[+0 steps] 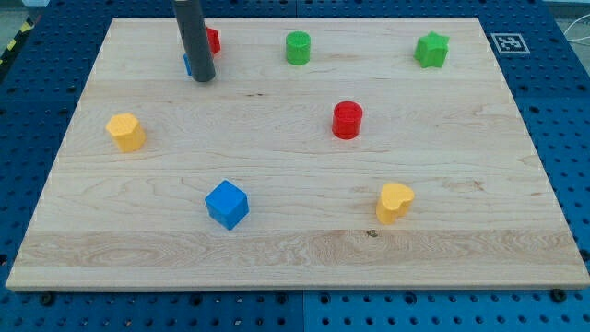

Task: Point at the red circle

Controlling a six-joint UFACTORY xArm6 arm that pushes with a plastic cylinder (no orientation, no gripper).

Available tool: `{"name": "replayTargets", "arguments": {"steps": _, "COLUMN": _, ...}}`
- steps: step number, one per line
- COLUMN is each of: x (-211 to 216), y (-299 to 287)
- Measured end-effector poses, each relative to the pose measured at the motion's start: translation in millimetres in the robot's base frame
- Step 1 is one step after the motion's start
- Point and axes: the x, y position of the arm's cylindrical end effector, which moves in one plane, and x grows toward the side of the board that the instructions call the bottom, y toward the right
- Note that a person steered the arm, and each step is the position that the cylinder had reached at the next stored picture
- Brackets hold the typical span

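Note:
The red circle [348, 120] is a short red cylinder standing on the wooden board [295, 249], right of centre. My tip [203, 79] is at the upper left of the board, well to the left of the red circle. The rod partly hides a second red block [212, 40] and a blue block [187, 64] right beside it; their shapes cannot be made out.
A green cylinder [298, 47] and a green star [431, 50] sit near the view's top. A yellow block [125, 131] is at the left, a blue cube [227, 204] at the lower centre, a yellow heart-like block [395, 201] at the lower right.

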Motion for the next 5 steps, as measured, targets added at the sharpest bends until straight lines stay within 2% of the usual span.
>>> {"name": "replayTargets", "arguments": {"steps": 2, "x": 29.9, "y": 36.4}}
{"name": "replayTargets", "arguments": {"steps": 5, "x": 32.5, "y": 172.1}}
